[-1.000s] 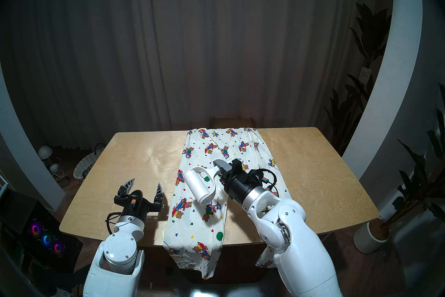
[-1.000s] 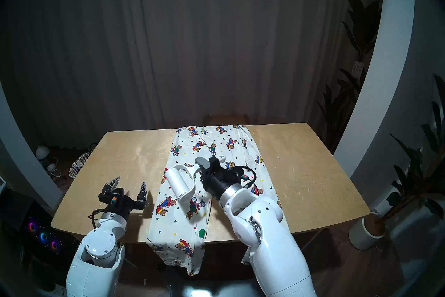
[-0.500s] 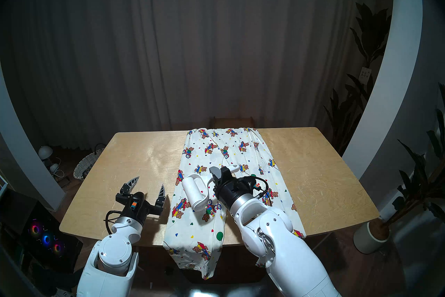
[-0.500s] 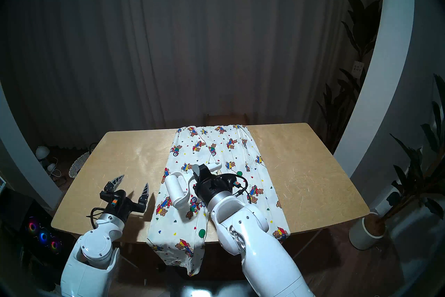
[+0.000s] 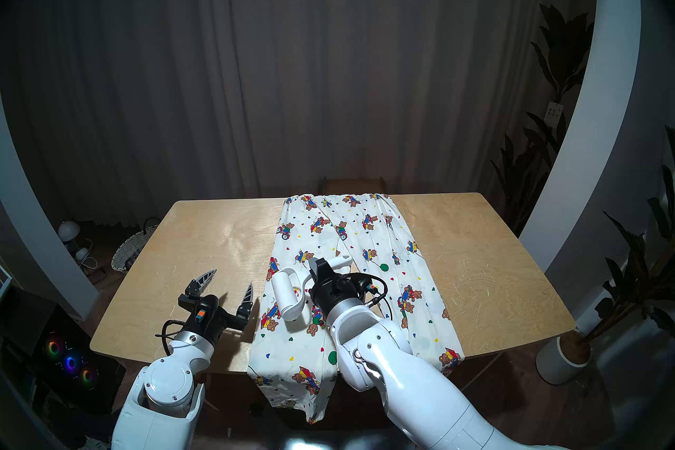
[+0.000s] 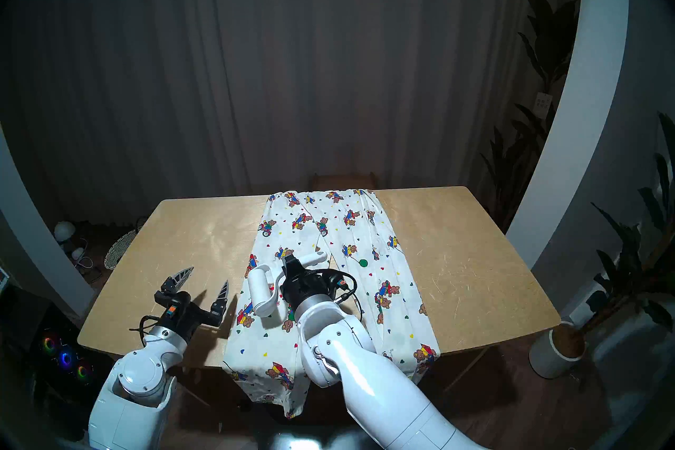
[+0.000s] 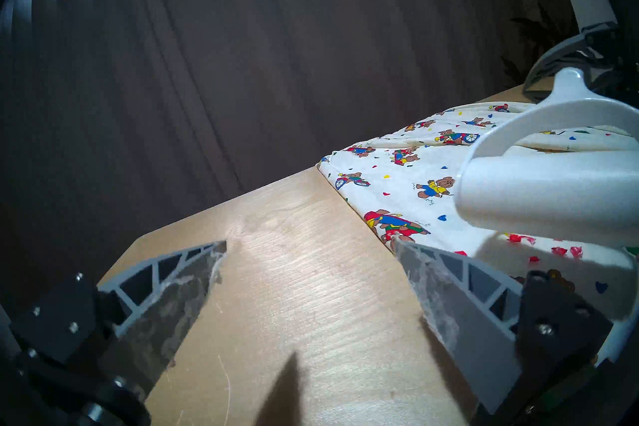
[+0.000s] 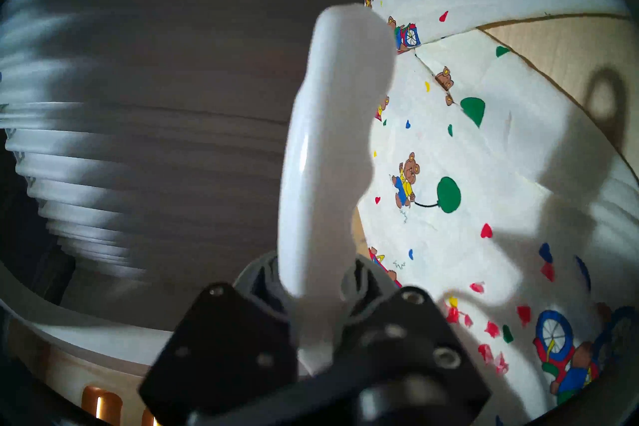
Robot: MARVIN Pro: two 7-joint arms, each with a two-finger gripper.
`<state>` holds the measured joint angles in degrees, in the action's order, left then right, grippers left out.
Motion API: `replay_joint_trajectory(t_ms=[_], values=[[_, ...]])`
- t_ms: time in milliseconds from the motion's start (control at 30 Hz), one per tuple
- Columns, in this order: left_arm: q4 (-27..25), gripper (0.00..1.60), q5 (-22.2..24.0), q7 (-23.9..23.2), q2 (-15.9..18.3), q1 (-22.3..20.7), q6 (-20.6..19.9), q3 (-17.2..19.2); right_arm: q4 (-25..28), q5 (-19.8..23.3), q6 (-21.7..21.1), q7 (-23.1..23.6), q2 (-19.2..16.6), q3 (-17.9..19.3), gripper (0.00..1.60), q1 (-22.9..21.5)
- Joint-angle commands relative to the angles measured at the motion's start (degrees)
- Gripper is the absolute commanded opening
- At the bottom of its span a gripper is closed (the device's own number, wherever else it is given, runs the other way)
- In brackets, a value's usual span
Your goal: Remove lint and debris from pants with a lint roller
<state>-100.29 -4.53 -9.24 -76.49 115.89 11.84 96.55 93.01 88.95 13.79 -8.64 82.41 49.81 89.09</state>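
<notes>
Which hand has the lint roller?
The right hand, shut on the lint roller handle above the pants; the left hand is open, empty.

- A light wooden table (image 5: 204,241) with rounded corners stands before a dark pleated curtain (image 5: 292,73).
- A woven basket (image 5: 128,252) sits on the floor off the tabletop's far left corner.
- A small white mushroom lamp (image 5: 69,230) stands beside it.
- A potted plant (image 5: 564,358) in a white pot stands by the near right corner.
- A computer case with glowing coloured fans (image 5: 69,361) sits off the near left corner.
</notes>
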Motion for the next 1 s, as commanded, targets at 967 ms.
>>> replay_joint_trajectory(t_ms=[967], values=[[10.64, 1.60, 0.87, -2.60, 0.10, -4.73, 8.75, -4.05, -11.23, 10.84, 35.00, 0.79, 2.65, -21.17, 0.00, -15.81]])
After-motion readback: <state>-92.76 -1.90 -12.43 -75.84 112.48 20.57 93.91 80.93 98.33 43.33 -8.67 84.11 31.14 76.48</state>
